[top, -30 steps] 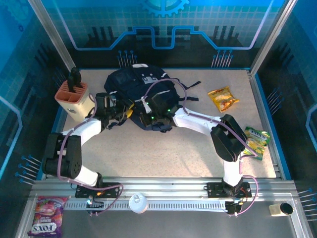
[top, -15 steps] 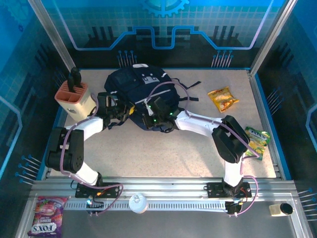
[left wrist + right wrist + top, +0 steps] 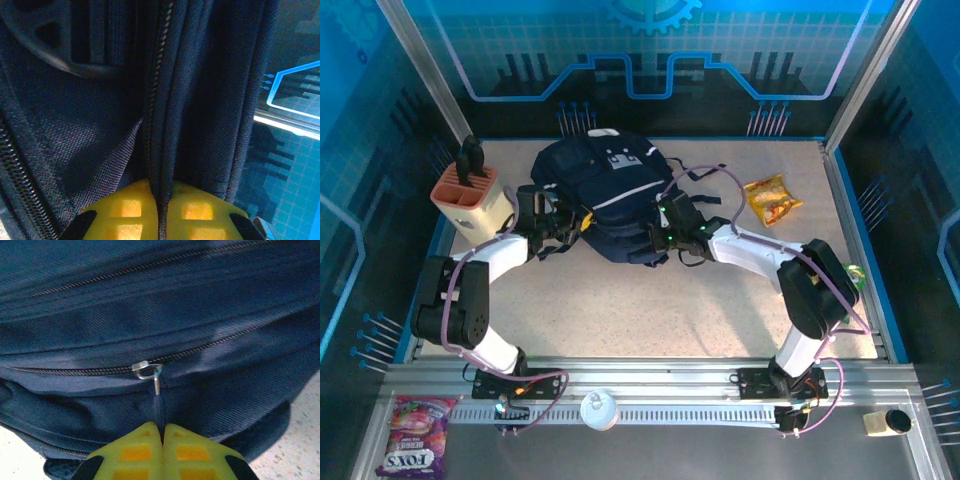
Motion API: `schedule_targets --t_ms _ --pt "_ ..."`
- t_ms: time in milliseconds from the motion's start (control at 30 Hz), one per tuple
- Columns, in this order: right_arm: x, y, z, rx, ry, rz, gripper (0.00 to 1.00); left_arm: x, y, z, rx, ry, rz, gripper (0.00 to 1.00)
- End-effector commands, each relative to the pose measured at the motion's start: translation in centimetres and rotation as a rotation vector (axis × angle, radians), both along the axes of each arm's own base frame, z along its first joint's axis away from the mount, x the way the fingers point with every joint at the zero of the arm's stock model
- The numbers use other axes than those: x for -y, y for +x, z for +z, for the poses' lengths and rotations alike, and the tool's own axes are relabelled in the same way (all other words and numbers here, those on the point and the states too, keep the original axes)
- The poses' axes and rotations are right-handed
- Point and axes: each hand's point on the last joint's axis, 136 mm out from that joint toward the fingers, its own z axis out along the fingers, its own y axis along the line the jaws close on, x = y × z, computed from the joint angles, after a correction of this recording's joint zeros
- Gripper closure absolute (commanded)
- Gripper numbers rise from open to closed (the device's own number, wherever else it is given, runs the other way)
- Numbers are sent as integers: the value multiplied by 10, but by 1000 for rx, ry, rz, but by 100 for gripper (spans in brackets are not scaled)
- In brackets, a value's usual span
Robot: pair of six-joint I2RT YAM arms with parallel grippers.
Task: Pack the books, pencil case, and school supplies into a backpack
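**Navy backpack [image 3: 600,175], gripped from both sides**

- Near ledge, left: purple sweet bag [image 3: 415,438].
- Table [image 3: 620,310]: speckled beige.
- Right gripper [image 3: 162,432]: yellow fingers pressed together, pinching the thin zip pull [image 3: 157,390], which hangs from a silver slider on the backpack's zip.
- Left gripper [image 3: 161,200]: fingers closed tight on a ridge of backpack fabric beside a zip line.
- Backpack: lies flat toward the table's far middle, between the two grippers.
- Far left: peach knife block [image 3: 470,195], upright, just beside the left arm.
- Far right: yellow snack bag [image 3: 770,198], apart from the backpack.

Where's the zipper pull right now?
In the right wrist view, the zipper pull hangs mid-frame from the backpack, pinched by the right gripper at the backpack's near right edge.
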Motion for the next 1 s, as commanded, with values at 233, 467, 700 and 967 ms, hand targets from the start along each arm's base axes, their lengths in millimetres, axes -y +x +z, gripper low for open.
schedule_targets --t_ms 233,467,700,967 --pt "-25 22 2 34 -14 131 76 1 5 9 25 -11 -38 100" --pt "-29 33 -4 29 -14 103 69 1 5 10 26 -14 -43 100" --pt "-3 41 -3 49 -69 -14 92 1 4 9 22 -9 -44 100" --pt "61 44 -3 22 -107 -201 98 1 -7 -6 -7 6 -53 100"
